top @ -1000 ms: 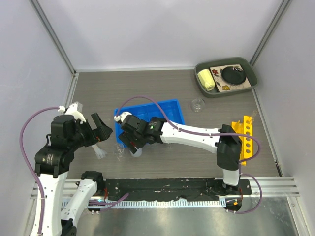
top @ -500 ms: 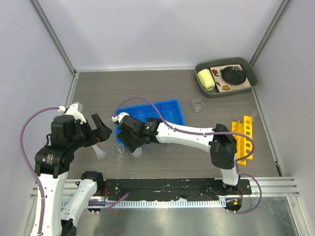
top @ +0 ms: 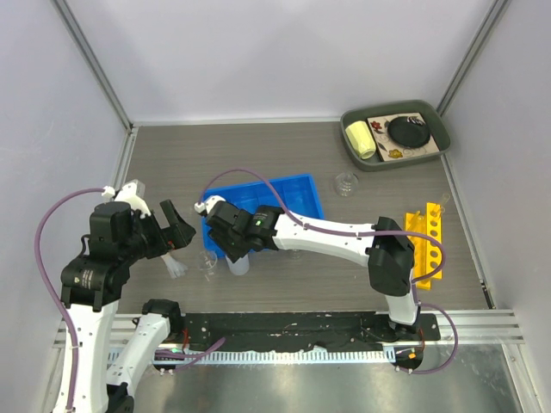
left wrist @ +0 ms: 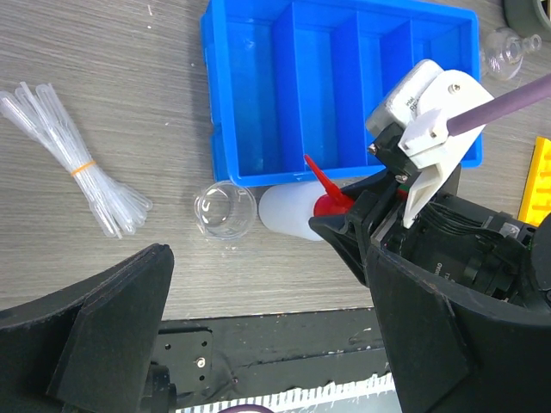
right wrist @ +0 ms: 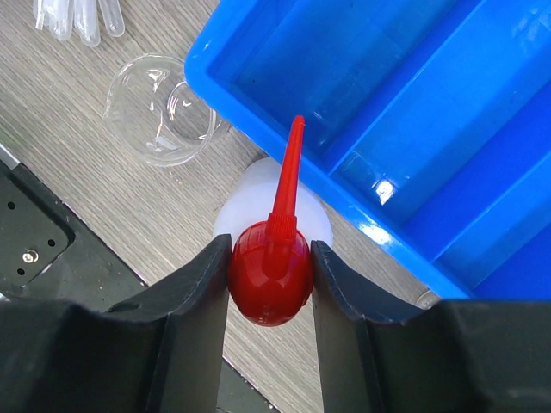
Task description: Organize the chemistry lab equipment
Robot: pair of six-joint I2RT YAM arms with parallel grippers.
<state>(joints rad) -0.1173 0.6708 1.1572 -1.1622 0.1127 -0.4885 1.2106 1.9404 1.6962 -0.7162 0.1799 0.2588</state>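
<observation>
My right gripper (right wrist: pixel 270 274) is shut on the red cap of the white squeeze bottle (right wrist: pixel 270 274), which stands on the table just in front of the blue tray (right wrist: pixel 413 129); it also shows in the top view (top: pixel 238 263). A small clear beaker (top: pixel 207 261) stands left of the bottle. A bundle of clear pipettes (left wrist: pixel 73 163) lies further left. My left gripper (top: pixel 172 231) is open and empty above the pipettes' area. A glass flask (top: pixel 346 183) lies right of the tray. The yellow test-tube rack (top: pixel 428 243) lies at the right.
The blue tray (top: pixel 263 206) has several empty compartments. A dark green tray (top: pixel 396 136) with a yellow roll and black disc sits at the back right. The black base rail (top: pixel 301 331) runs along the near edge.
My right gripper has shifted slightly left over the squeeze bottle near the tray's front edge. The left arm has hardly moved.
</observation>
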